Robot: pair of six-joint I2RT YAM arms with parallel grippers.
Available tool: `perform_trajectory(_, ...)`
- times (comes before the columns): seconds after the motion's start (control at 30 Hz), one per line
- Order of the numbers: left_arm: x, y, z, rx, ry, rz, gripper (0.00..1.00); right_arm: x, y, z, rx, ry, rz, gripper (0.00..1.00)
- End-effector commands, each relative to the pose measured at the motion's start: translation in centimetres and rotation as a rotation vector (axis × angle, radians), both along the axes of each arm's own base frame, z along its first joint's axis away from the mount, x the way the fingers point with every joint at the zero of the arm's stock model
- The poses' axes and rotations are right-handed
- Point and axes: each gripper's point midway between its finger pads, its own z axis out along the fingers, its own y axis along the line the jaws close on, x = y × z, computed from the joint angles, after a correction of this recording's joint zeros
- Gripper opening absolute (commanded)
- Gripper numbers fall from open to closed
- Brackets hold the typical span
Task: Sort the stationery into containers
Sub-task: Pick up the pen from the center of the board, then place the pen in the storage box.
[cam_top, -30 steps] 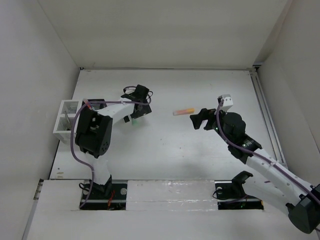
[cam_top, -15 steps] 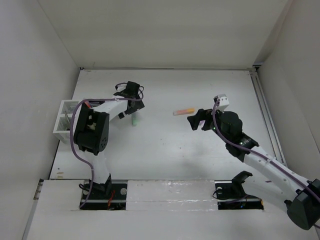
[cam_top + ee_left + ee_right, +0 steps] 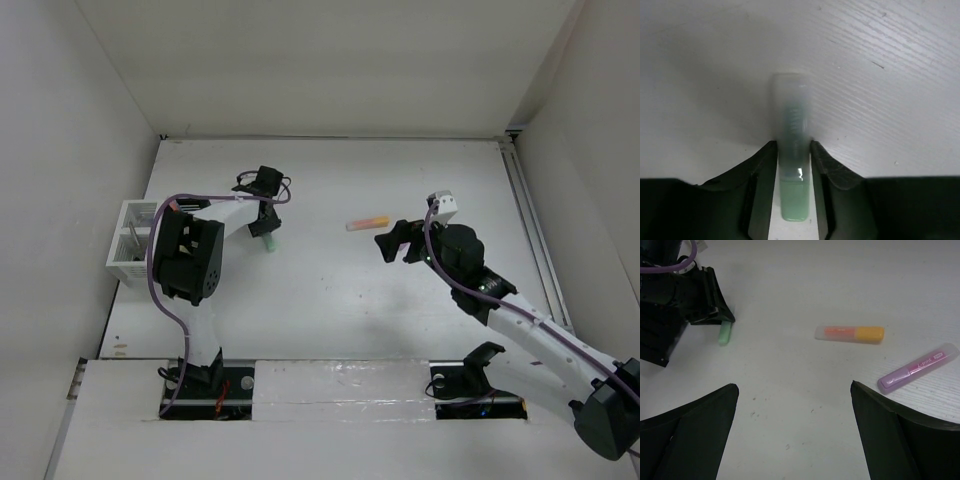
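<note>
A green highlighter [image 3: 792,150] lies flat on the white table, and my left gripper [image 3: 792,146] has its two black fingers pressed against both of its sides. From above, the green highlighter [image 3: 270,243] pokes out just below the left gripper [image 3: 267,230]. An orange highlighter [image 3: 850,333] and a purple highlighter [image 3: 918,368] lie ahead of my right gripper [image 3: 794,387], which stands wide open over bare table with nothing between its fingers. The orange highlighter [image 3: 367,222] lies just left of the right gripper [image 3: 390,242]. A white slatted container [image 3: 132,245] stands at the far left.
White walls close in the table on the left, back and right. A rail [image 3: 530,230] runs along the right side. The left arm's black body [image 3: 185,260] stands between the white container and the green highlighter.
My left gripper swung left and came down over the green highlighter, then closed from wide open onto its sides. The right gripper shifted slightly left and has held still since.
</note>
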Motion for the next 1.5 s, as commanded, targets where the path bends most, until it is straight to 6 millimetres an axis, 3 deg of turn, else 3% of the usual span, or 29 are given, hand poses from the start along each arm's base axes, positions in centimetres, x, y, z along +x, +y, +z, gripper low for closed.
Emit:
perform_trajectory(0.0,-1.7,-0.6,-1.7,-0.003,0.085,-0.041,0.26,0.2,0.1,2.4,0.054,-0.070,-0.003,1.00)
perform_trajectory(0.1,-2.8,-1.0,-2.9,-0.009,0.127,-0.059,0.00,0.1,0.0,2.3,0.055,-0.071,-0.003,1.00)
perform_trajectory(0.17,-2.5,-1.1,-2.5,-0.011,0.110,-0.069,0.00,0.0,-0.1,2.6,0.060,-0.079,-0.003,1.00)
perform_trajectory(0.23,-2.0,-1.8,0.1,-0.007,0.063,-0.084,0.00,0.0,-0.1,2.6,0.060,-0.079,-0.003,1.00)
perform_trajectory(0.3,-0.5,-2.3,4.1,-0.003,-0.031,-0.091,0.00,0.0,-0.1,2.6,0.060,-0.079,-0.003,1.00)
perform_trajectory(0.37,0.9,-3.1,10.8,-0.009,-0.194,-0.111,0.00,0.0,-0.1,2.6,0.060,-0.079,-0.003,1.00)
perform_trajectory(0.4,0.4,-3.2,14.5,-0.001,-0.270,-0.109,0.00,0.0,-0.1,2.6,0.060,-0.079,-0.003,1.00)
perform_trajectory(0.43,0.7,-2.4,17.0,0.021,-0.335,-0.087,0.00,0.0,-0.1,2.6,0.060,-0.079,-0.003,1.00)
perform_trajectory(0.57,-1.0,1.1,24.3,0.081,-0.497,0.050,0.00,0.0,-0.5,3.2,0.070,-0.096,-0.012,1.00)
perform_trajectory(0.63,-2.0,4.0,26.0,0.156,-0.545,0.165,0.00,0.0,-0.5,3.2,0.070,-0.096,-0.012,1.00)
perform_trajectory(0.67,-2.5,5.3,26.4,0.168,-0.556,0.236,0.00,0.0,-0.5,3.2,0.061,-0.101,-0.010,1.00)
perform_trajectory(0.8,-5.3,14.1,26.6,0.316,-0.526,0.486,0.00,-0.1,-0.4,3.2,0.062,-0.100,0.000,1.00)
perform_trajectory(0.97,-8.9,20.6,25.1,0.487,-0.475,0.691,0.00,-0.2,-0.2,3.0,0.064,-0.099,0.010,1.00)
perform_trajectory(1.13,-10.8,23.8,24.2,0.605,-0.436,0.823,0.00,-0.4,0.1,3.2,0.073,-0.106,0.031,1.00)
perform_trajectory(1.37,-11.3,24.1,21.6,0.638,-0.423,0.875,0.00,-0.6,0.2,3.5,0.079,-0.113,0.040,1.00)
perform_trajectory(1.47,-10.8,23.1,20.4,0.646,-0.431,0.828,0.00,-0.6,0.2,3.5,0.079,-0.113,0.040,1.00)
